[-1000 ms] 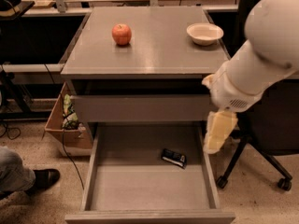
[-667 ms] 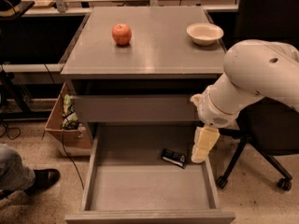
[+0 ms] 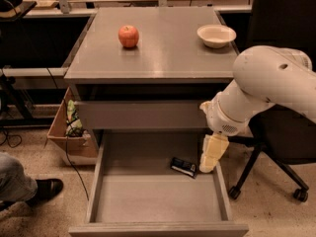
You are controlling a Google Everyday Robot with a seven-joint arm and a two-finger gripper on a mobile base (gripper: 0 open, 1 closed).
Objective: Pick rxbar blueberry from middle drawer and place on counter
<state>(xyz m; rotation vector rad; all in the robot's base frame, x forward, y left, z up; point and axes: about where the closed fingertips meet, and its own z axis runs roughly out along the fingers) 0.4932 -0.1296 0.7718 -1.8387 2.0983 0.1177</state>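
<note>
Pale cream gripper [image 3: 208, 166] at the end of the robot's bulky white arm [image 3: 261, 90] hangs pointing downward above the right rear part of the wide grey metal middle drawer [image 3: 148, 201], close to its right side wall. Its tip sits higher than the right end of the small flat rxbar blueberry in its dark wrapper [image 3: 183, 166]; the two do not touch, whether the gripper is spread or closed cannot be told, and nothing is seen lifted in it. That bar lies flat on the drawer's plain bottom, towards the back and right of centre, with the drawer pulled fully out. Above it the shallower grey drawer front [image 3: 140, 115] is closed. On the smooth grey square counter [image 3: 163, 53] a round red apple [image 3: 128, 36] stands at the left rear and a shallow cream bowl [image 3: 216, 35] at the right rear, well apart. A brown cardboard box [image 3: 66, 135] sits on the floor left of the cabinet, and a black office chair [image 3: 284, 147] stands behind the arm.
</note>
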